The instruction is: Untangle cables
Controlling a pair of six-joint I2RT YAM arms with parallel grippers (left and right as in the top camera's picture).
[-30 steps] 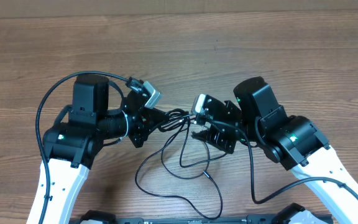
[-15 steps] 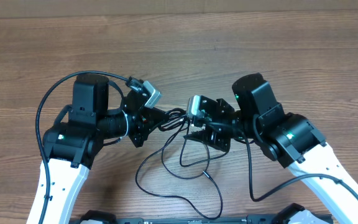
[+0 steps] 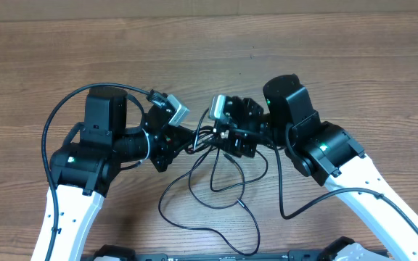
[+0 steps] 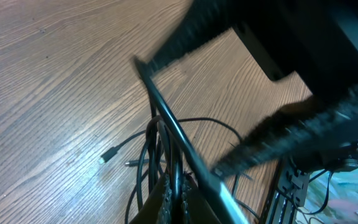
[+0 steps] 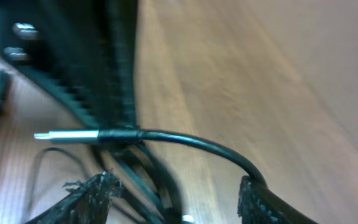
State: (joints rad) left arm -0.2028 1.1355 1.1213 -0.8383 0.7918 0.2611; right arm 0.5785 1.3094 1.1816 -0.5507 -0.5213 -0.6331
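Observation:
Several thin black cables (image 3: 216,190) hang in loops from between my two grippers down to the wooden table (image 3: 339,65). My left gripper (image 3: 192,139) is shut on a strand of the cables (image 4: 146,163), which runs up between its pads (image 4: 166,198). My right gripper (image 3: 220,138) is close beside it on the right, open. In the right wrist view its fingers (image 5: 96,190) stand wide apart, and a cable (image 5: 185,140) with a silvery plug tip (image 5: 67,135) crosses above them and rests against the right-hand finger. More strands pass between the fingers, blurred.
A loose plug end (image 4: 107,155) lies on the table under the left gripper. The thicker arm cables (image 3: 53,119) curve beside each arm. The table's near edge and black fixtures (image 3: 122,254) lie just below the hanging loops.
My right gripper has moved left, close up to the left gripper, and its jaws have opened wider. The left gripper has stayed put, shut on the cable.

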